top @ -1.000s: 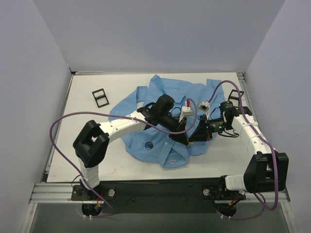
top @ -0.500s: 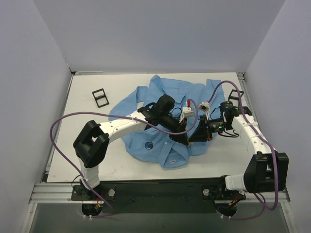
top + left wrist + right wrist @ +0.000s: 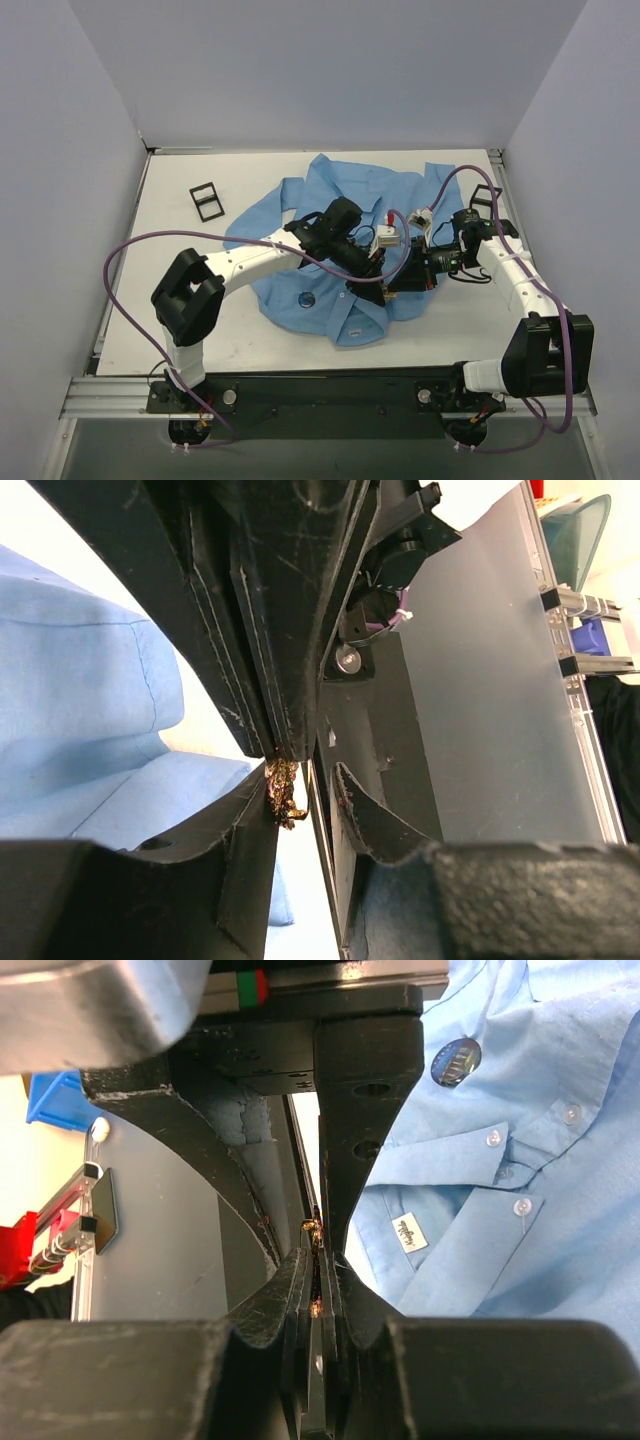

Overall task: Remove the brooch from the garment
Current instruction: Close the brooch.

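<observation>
The garment, a light blue shirt [image 3: 350,200], lies spread on the white table. The brooch, a small dark-blue disc [image 3: 307,298], sits on the shirt's near left part, apart from both grippers; it also shows in the right wrist view [image 3: 455,1060]. My two grippers meet tip to tip over the shirt's near right edge. My right gripper [image 3: 318,1255] is shut on a small gold-and-red glittery piece [image 3: 318,1305]. My left gripper [image 3: 303,775] has its jaws a little apart, with that piece's end [image 3: 283,792] against its left finger.
Two black rectangular frames lie on the table, one at the far left [image 3: 206,200] and one at the far right [image 3: 487,197]. The shirt's white neck label [image 3: 407,1232] shows beside my right fingers. The table's front rail [image 3: 330,392] runs along its near edge.
Both grippers, still tip to tip, have hardly moved. The dark-blue disc and the shirt have not moved.
</observation>
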`<state>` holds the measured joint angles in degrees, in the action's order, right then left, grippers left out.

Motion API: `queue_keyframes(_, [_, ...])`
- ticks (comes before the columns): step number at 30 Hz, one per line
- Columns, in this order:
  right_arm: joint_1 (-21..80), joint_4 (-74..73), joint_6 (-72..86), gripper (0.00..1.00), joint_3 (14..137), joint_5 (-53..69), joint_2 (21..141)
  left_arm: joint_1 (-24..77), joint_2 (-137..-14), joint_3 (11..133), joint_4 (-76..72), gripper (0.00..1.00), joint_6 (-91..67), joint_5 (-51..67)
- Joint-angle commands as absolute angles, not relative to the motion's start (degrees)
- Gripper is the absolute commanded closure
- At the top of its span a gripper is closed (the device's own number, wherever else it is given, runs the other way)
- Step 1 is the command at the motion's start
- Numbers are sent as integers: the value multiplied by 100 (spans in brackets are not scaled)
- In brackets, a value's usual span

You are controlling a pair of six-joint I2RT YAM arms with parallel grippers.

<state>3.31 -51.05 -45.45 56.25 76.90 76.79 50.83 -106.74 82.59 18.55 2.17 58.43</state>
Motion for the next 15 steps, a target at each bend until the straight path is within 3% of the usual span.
queue_keyframes(1, [281,-5221,-4720,100,5625,8060,7655,4975,-10573,8499,1786,64,168,6292])
queue_keyframes(15, [290,-5212,-4737,100,5608,7998,7690,4720,-10398,8086,783,65,-676,6548])
